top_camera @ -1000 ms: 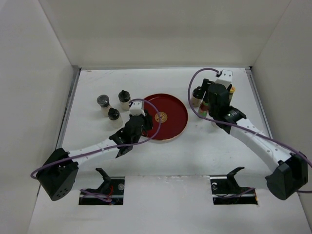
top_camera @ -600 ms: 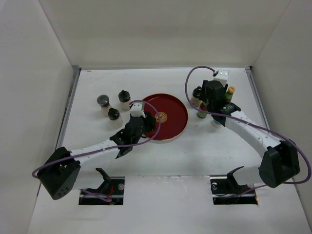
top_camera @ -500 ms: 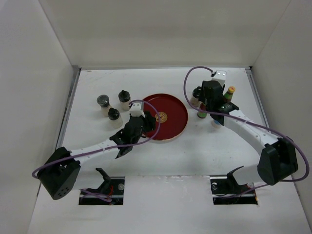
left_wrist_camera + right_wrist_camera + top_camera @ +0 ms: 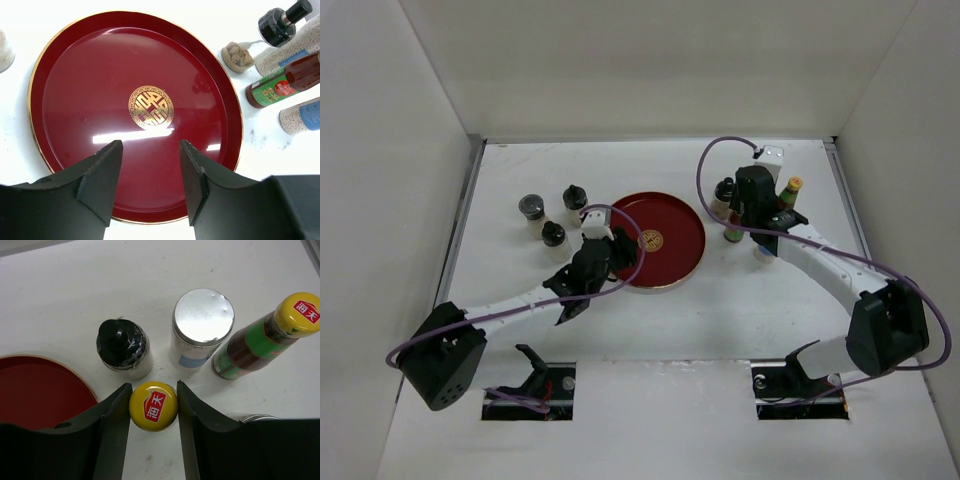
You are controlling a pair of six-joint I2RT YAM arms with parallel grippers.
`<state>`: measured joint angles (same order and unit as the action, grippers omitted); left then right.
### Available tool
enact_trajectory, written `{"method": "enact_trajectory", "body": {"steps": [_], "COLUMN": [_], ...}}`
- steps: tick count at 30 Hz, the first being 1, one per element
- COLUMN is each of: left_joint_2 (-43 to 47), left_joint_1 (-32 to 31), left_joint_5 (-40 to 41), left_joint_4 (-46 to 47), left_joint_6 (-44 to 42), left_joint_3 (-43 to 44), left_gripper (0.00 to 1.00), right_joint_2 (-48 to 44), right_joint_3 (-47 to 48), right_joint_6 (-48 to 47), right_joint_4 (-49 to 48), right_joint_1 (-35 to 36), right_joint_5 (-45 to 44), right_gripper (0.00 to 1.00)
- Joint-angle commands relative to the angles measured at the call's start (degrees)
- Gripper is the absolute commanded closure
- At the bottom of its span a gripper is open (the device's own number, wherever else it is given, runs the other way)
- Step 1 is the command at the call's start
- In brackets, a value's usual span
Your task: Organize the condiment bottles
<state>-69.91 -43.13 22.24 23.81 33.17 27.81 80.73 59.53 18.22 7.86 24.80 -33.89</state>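
Your right claw (image 4: 153, 386) pinches the cap of a yellow-capped bottle (image 4: 153, 406) standing on the table (image 4: 75, 290) just right of the red tray (image 4: 40, 385), close beside a black-lidded jar (image 4: 122, 347) and a silver-topped shaker (image 4: 202, 320). A crooked lift may topple them, and a cap-only grip may slip. Your left claw (image 4: 150, 145) hangs slightly open and empty over the tray.

glossy red tray (image 4: 75, 100), glossy yellow cap (image 4: 153, 406), metal shaker lid (image 4: 203, 310)

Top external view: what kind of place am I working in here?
Likely a lab test enclosure, not a kitchen: plain white walls box in a white table, and a red tray and a few condiment bottles are staged on it.
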Motion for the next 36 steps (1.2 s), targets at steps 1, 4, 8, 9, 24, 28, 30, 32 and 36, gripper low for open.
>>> {"method": "enact_trajectory", "body": {"steps": [1, 4, 8, 9, 24, 28, 30, 32, 36], "left_joint_2": [1.7, 2.4, 3.4, 3.4, 5.8, 6.6, 6.2, 5.8, 4.9], "left_joint_1": [0.6, 1.3, 2.0, 2.3, 5.1, 5.4, 5.7, 5.4, 5.5], "left_joint_5": [-0.6, -0.4, -0.6, -0.6, -0.6, -0.2, -0.7, -0.9, -1.2], "left_joint_4": [2.9, 3.1, 3.6, 4.0, 4.5, 5.1, 5.4, 5.6, 6.3], "left_joint_6": [1.0, 1.2, 2.1, 2.1, 3.2, 3.3, 3.4, 3.4, 3.4], "left_joint_3": [-0.8, -1.4, -2.2, -2.4, -4.6, -5.4, -5.5, -5.5, -5.5], "left_gripper": [0.52, 0.52, 0.52, 0.51, 0.41, 0.40, 0.40, 0.40, 0.40], "right_joint_2": [-4.0, -7.5, -11.5, -11.8, 7.1, 14.7, 18.5, 21.9, 27.0], "right_joint_3": [1.7, 2.5, 5.5, 6.3, 22.8, 28.7, 31.7, 34.4, 38.4], "right_joint_6": [0.7, 0.2, -1.4, -1.6, -1.1, -1.3, -1.4, -2.4, -4.1], "right_joint_4": [-1.8, -2.8, -2.7, -2.4, -9.3, -11.5, -12.3, -12.6, -12.5], "right_joint_1": [-0.3, 0.0, 0.6, 1.3, 13.1, 13.8, 14.3, 14.8, 15.7], "right_joint_5": [-1.6, -2.9, -3.8, -3.8, 2.2, 5.4, 6.5, 6.7, 6.5], "right_gripper": [0.78, 0.80, 0.82, 0.82, 0.84, 0.84, 0.84, 0.84, 0.84]}}
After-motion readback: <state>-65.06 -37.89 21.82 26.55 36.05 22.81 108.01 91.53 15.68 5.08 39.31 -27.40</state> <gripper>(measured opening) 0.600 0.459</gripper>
